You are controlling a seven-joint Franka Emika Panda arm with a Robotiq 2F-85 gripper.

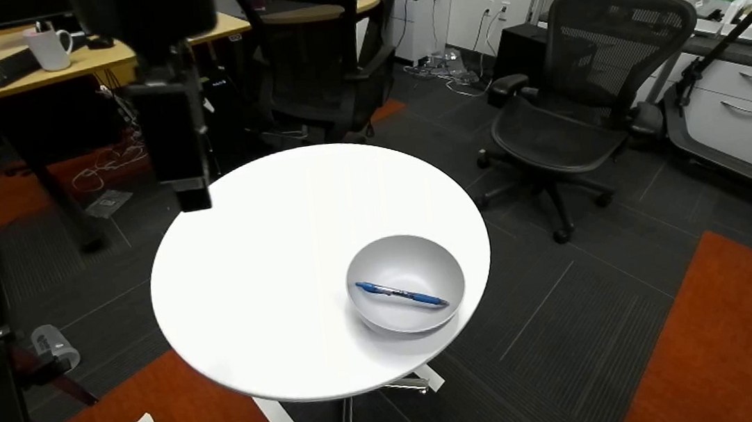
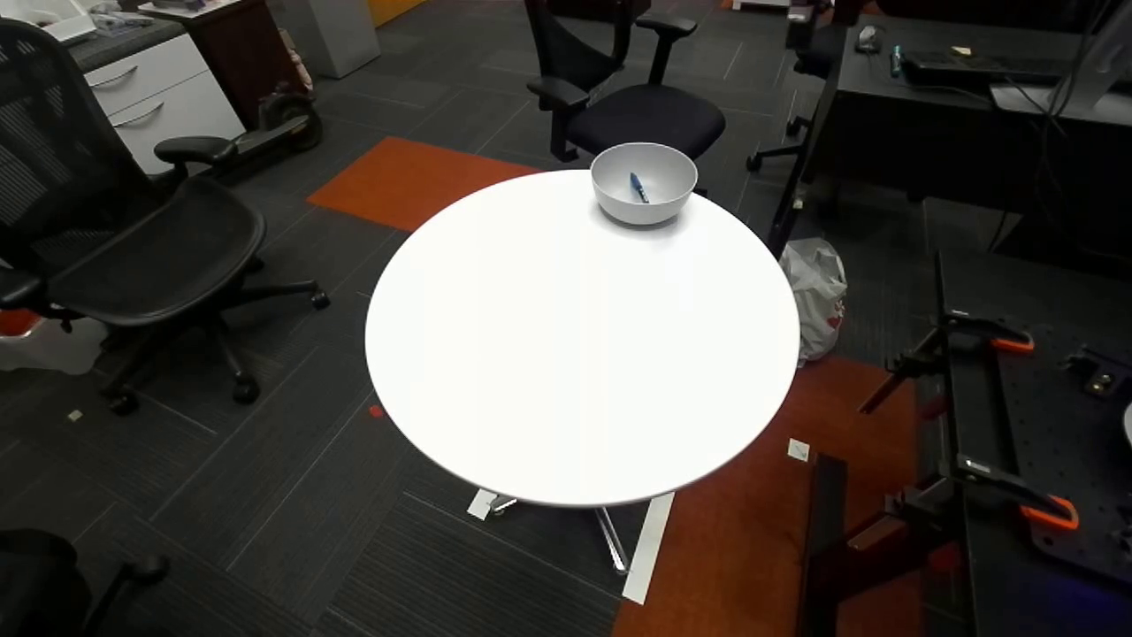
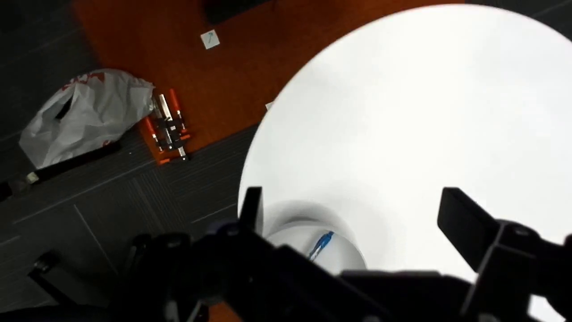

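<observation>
Grey and smooth-walled, the bowl (image 1: 401, 254) stands upright near the edge of the round white table (image 1: 270, 271), a blue pen (image 1: 402, 294) lying inside it. The gripper (image 3: 351, 212) hangs higher than the table, its jaws spread well apart with nothing between them, and touches neither bowl nor pen. The bowl's place looks the likeliest source of trouble: a fingertip catching its wall on a low sideways move could shove it off the nearby edge, pen and all. The slim pen might also roll or slide on the curved inside if one finger nudged it before the other, and those walls could block widely spread fingers from getting beside it.
</observation>
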